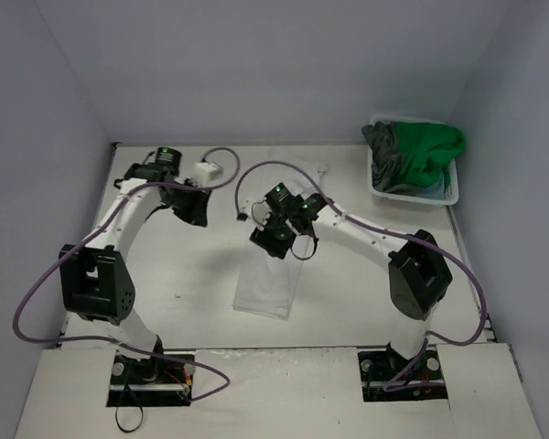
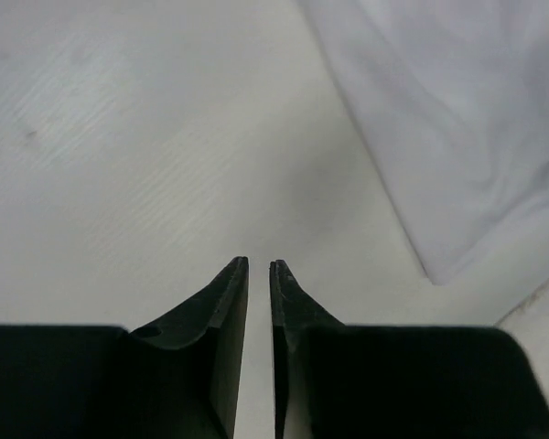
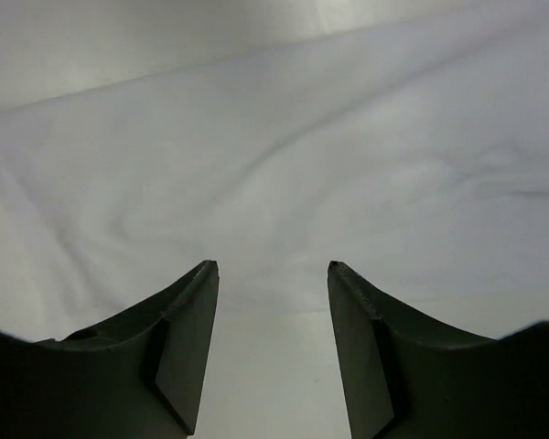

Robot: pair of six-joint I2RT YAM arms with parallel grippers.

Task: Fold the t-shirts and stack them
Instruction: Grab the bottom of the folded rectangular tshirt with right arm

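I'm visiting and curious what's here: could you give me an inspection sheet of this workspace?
Surface: white table, faint marks.
Job's things: white cloth t-shirt laid out mid-table; bright green cloth t-shirt and dark grey cloth t-shirt bunched in the white plastic laundry basket, far right corner.
Wrist fitting: small white boxy object on the left arm; unidentifiable.
Grippers: left jaws almost shut, empty, over bare table; right jaws open over the white t-shirt, holding nothing.
Cables: purple cables looping along both arms.
Surroundings: plain pale blue-grey walls on three sides.
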